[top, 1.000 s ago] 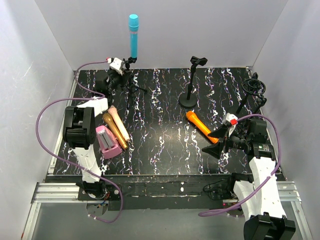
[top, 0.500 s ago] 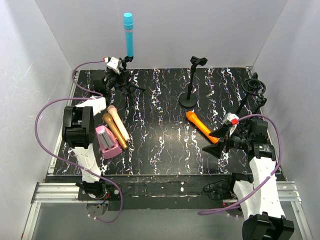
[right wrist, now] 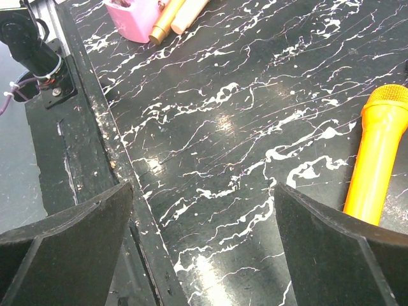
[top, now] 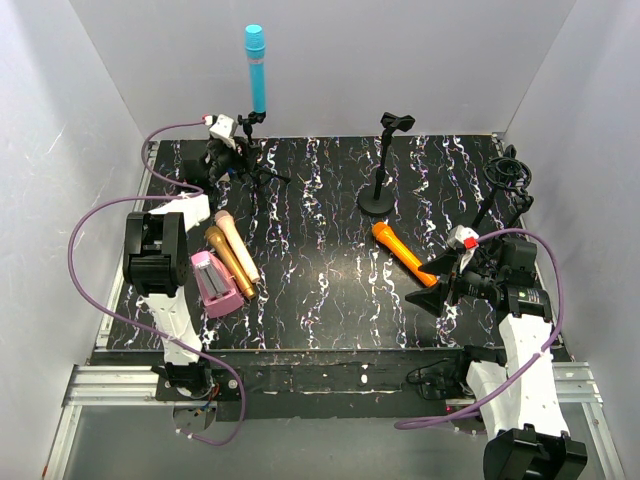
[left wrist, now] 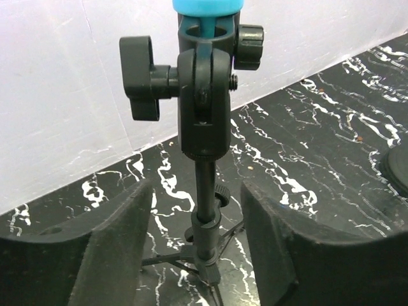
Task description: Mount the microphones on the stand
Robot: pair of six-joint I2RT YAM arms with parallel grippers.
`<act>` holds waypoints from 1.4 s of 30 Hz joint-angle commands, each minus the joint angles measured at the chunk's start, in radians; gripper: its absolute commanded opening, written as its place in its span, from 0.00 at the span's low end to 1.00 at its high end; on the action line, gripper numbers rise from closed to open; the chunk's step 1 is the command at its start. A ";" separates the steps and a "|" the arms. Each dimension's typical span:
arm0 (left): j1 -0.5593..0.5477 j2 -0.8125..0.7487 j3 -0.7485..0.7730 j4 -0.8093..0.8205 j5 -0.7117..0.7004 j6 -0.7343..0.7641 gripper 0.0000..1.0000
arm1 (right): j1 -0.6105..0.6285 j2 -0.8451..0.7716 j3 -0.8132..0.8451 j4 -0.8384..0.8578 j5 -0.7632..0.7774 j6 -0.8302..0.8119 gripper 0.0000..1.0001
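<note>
Cyan microphone [top: 256,70] upright in the tripod stand [left wrist: 205,191], upper left of the top view.
Left gripper [left wrist: 196,245] spread wide astride the stand's pole, untouching; right gripper [right wrist: 204,242] likewise wide beside orange microphone [right wrist: 376,153], lower right; pale pink microphone [top: 236,245] and golden-brown microphone [top: 229,262] flat at left.

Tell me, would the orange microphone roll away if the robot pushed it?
Probably, if pushed sideways: the orange microphone is a round stick lying flat on the smooth table. It looks stiff, so it likely won't bend.

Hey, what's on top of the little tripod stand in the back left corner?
The cyan microphone, upright in the stand's clip. How deep it sits inside is hidden.
</note>
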 commanded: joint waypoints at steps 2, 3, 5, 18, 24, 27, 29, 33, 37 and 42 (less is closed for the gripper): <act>0.008 -0.057 -0.038 -0.007 -0.027 -0.001 0.66 | -0.005 -0.016 0.002 -0.002 -0.023 -0.018 0.98; 0.008 -0.069 -0.047 -0.004 -0.041 -0.001 0.72 | -0.005 -0.017 0.000 -0.001 -0.023 -0.018 0.98; 0.007 -0.098 -0.070 0.000 -0.055 -0.003 0.80 | -0.008 -0.020 0.000 -0.002 -0.024 -0.018 0.98; 0.011 -0.435 -0.117 -0.293 -0.211 -0.138 0.98 | -0.008 -0.039 0.005 -0.018 -0.009 -0.041 0.98; 0.010 -0.635 -0.084 -0.661 -0.178 -0.311 0.98 | -0.008 -0.017 0.075 -0.151 0.036 -0.133 0.98; 0.008 -0.722 -0.110 -0.790 -0.069 -0.397 0.98 | -0.008 0.038 0.196 -0.339 0.034 -0.228 0.98; 0.007 -0.782 -0.161 -0.800 0.012 -0.460 0.98 | -0.008 0.075 0.308 -0.503 0.040 -0.314 0.97; -0.006 -0.897 -0.257 -0.807 0.096 -0.524 0.98 | -0.008 0.135 0.553 -0.695 0.121 -0.336 0.97; -0.045 -0.911 -0.290 -0.843 0.180 -0.552 0.98 | -0.008 0.184 0.776 -0.693 0.282 -0.102 0.97; -0.127 -0.878 -0.267 -0.887 0.231 -0.522 0.98 | -0.057 0.233 0.942 -0.647 0.385 0.058 0.96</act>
